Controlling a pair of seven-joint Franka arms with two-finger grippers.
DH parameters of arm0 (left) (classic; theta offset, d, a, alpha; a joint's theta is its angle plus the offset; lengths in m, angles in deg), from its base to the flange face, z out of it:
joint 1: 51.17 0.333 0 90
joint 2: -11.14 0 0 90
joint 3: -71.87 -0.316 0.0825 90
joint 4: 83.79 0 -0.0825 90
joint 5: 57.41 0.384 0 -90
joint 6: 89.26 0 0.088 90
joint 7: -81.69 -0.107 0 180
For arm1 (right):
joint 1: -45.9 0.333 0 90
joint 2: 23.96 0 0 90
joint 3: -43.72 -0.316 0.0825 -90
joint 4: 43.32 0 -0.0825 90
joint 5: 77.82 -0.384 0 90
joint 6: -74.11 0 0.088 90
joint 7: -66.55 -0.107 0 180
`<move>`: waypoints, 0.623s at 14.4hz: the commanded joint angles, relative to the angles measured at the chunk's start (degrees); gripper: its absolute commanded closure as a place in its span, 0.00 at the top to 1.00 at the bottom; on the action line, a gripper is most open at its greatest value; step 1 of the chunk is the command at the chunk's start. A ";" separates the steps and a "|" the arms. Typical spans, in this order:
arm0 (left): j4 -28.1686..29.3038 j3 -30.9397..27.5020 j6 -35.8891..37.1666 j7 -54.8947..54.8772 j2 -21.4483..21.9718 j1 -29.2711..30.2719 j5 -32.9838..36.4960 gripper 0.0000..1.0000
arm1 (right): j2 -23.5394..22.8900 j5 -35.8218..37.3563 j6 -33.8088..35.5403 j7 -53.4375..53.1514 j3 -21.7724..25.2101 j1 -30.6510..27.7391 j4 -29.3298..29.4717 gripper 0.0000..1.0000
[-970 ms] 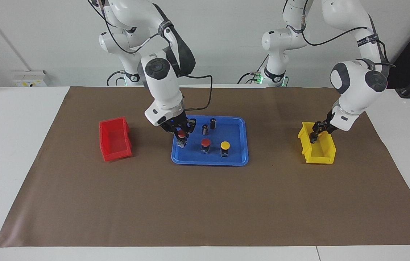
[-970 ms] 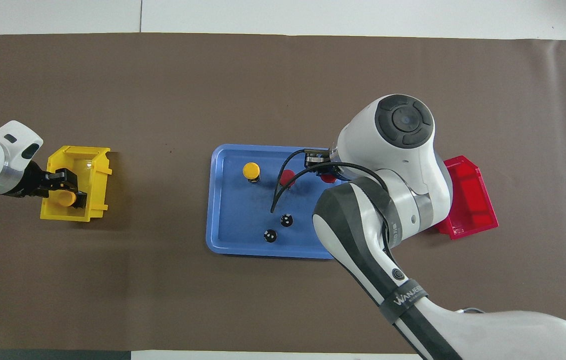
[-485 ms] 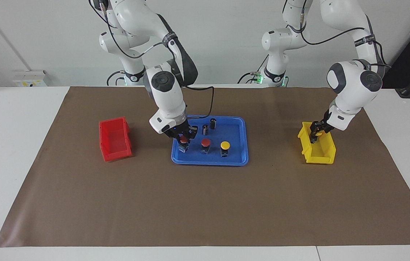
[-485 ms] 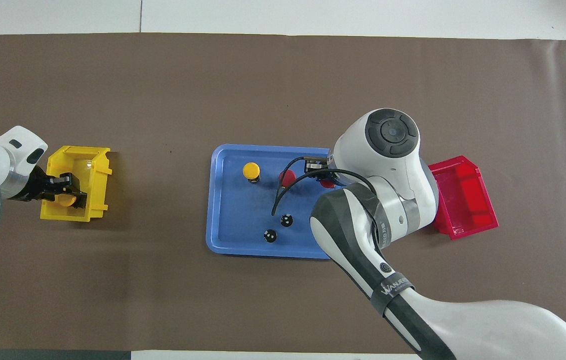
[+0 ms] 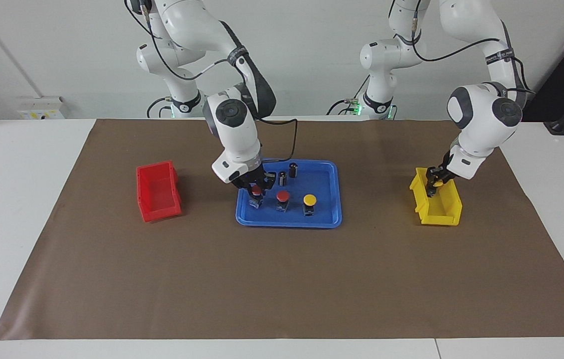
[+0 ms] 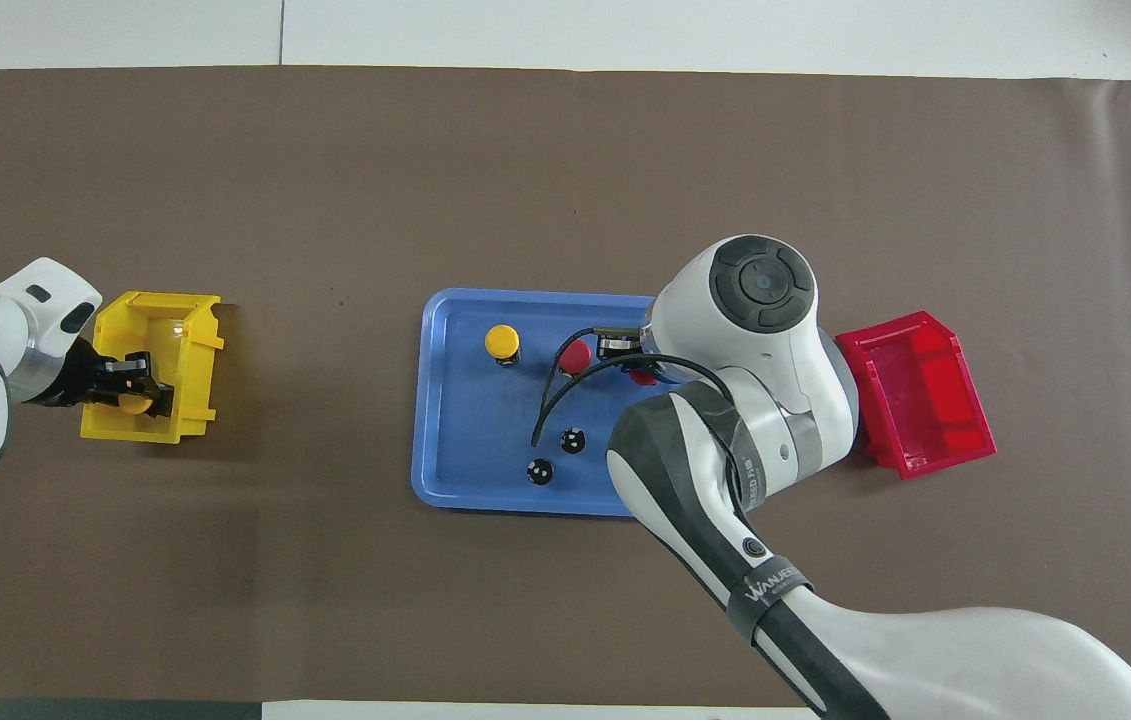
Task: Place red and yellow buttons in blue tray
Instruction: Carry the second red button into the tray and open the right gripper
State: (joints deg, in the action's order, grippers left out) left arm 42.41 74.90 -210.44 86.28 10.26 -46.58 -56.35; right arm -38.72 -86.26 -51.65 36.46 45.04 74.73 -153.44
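Observation:
The blue tray [image 5: 329, 175] [image 6: 465, 440] lies mid-table. In it stand a yellow button [image 5: 309, 204] [image 6: 501, 342] and a red button [image 5: 282, 200] [image 6: 576, 354]. My right gripper [image 5: 256, 193] [image 6: 637, 372] is low in the tray's end toward the right arm, shut on a second red button [image 5: 257, 191] [image 6: 642, 378]. My left gripper [image 5: 434, 185] [image 6: 131, 393] is inside the yellow bin [image 5: 444, 212] [image 6: 187, 330], shut on a second yellow button [image 5: 438, 183] [image 6: 134, 404].
Two capless dark cylinders [image 5: 287, 173] [image 6: 557, 455] stand in the tray, nearer to the robots than the buttons. A red bin [image 5: 158, 191] [image 6: 925, 400] stands beside the tray toward the right arm's end. A brown mat [image 5: 282, 279] covers the table.
My right gripper has come down and toward the tray's middle with the red button. My left gripper has come down a little in the yellow bin with the yellow button.

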 commanded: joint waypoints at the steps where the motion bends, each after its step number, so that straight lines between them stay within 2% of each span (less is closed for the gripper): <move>1: -2.16 0.04 2.50 1.21 0.79 -0.11 0.87 0.02 | 1.13 -1.31 -0.80 0.64 0.08 -0.26 -0.89 0.79; 2: -5.84 0.04 5.75 1.12 -0.09 -0.20 0.70 0.01 | 1.13 -0.70 -0.62 0.73 0.08 -0.35 -0.53 0.93; 3: -10.49 0.22 10.04 1.21 -0.18 -0.46 0.61 0.01 | 1.48 -0.26 -0.19 0.82 0.25 -0.61 -0.01 1.00; 4: -14.45 0.57 14.96 1.30 0.17 -0.72 0.43 0.01 | 1.92 0.18 0.60 0.82 0.60 -1.05 0.87 1.00; 6: -20.71 0.75 23.85 1.82 1.65 -2.83 -1.75 0.01 | 3.24 3.85 7.07 0.91 0.69 -5.16 5.24 1.00; 9: -26.68 2.67 28.70 10.84 1.32 -7.91 -4.31 0.01 | 5.96 8.53 17.63 4.48 0.69 -10.26 10.79 1.00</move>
State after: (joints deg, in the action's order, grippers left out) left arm 19.81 76.56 -185.24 91.12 12.73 -50.66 -59.82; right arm -34.68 -79.65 -39.76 37.66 46.18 67.89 -145.78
